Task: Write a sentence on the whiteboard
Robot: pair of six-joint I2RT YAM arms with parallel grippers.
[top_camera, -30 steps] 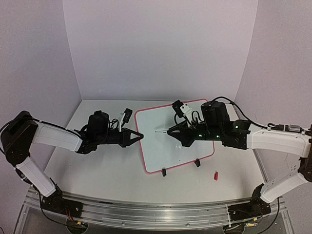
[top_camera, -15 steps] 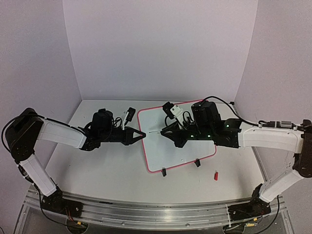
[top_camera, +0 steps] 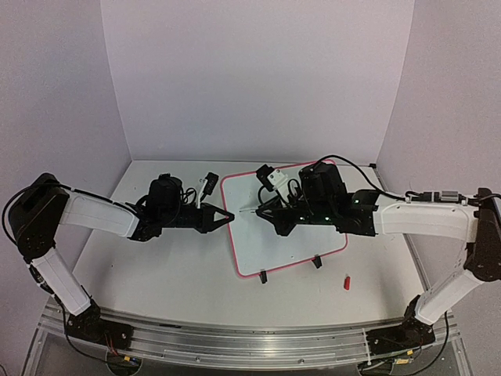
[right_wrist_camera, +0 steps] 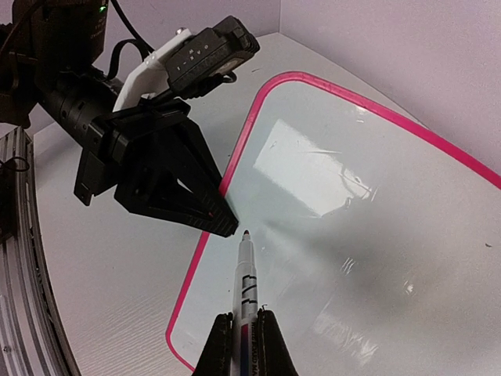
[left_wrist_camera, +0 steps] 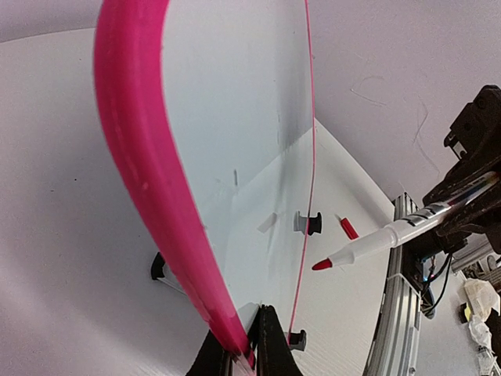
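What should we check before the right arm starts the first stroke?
1. Board steadied: ok, left gripper shut on the frame of the whiteboard.
2. Marker held: ok, right gripper shut on the marker.
3. Cap off: ok, red tip bare; red cap lies beside the board.
4. Tip touching board: not ok, off the surface in the left wrist view.
5. Clearance: not ok, tip close beside left fingertips.

Besides the main stuff, we've got a white surface point(top_camera: 172, 274) boxed in by pale lilac walls point(top_camera: 258, 78). A small red cap point(top_camera: 347, 282) lies on it, two black stand feet point(top_camera: 264, 276) sit to its left, and a metal rail point(top_camera: 235, 343) runs along the near edge.
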